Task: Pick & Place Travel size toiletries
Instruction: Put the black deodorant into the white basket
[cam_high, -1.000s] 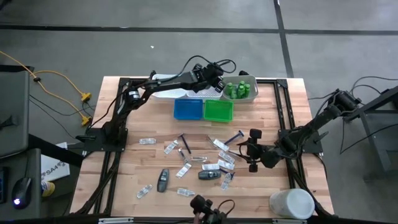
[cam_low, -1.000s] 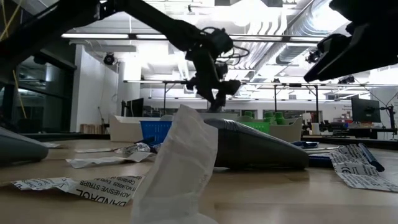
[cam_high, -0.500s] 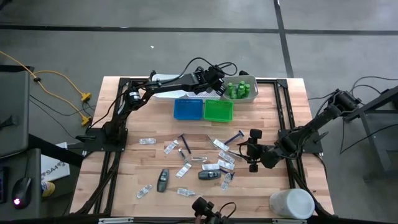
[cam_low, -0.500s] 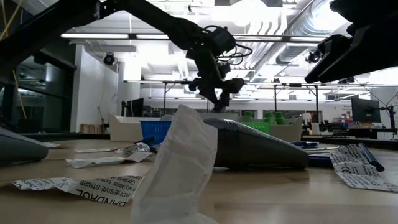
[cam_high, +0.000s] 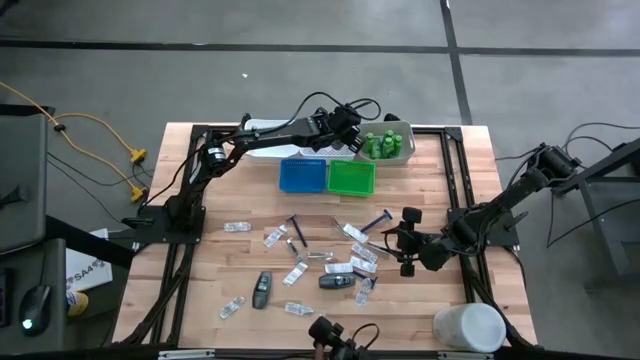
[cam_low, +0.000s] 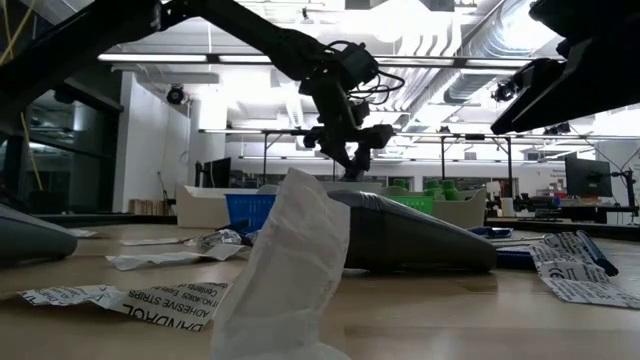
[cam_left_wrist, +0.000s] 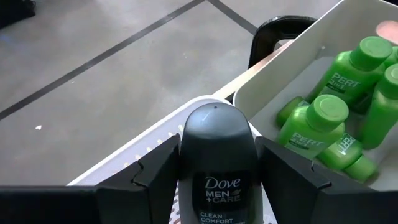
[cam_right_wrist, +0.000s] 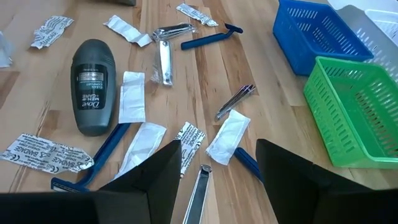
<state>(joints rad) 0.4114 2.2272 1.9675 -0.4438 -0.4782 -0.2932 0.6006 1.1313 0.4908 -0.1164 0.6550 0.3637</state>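
Dove deodorant: lower body cut off by frame edge, left wrist view. White basket: partly hidden behind deodorant. Razor: head partly hidden by right finger. White cylindrical container: fully in frame, high view.

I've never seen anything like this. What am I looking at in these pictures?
Two robot arms work at a wooden table. One camera looks down from above, one sits at table level, one rides on each wrist. Loose on the table: packets, a blue razor, nail clippers, a grey deodorant. The left tool is over a white tray with a second deodorant; whether it grips it is unclear. Green bottles fill the next bin. The right tool hovers open, empty.
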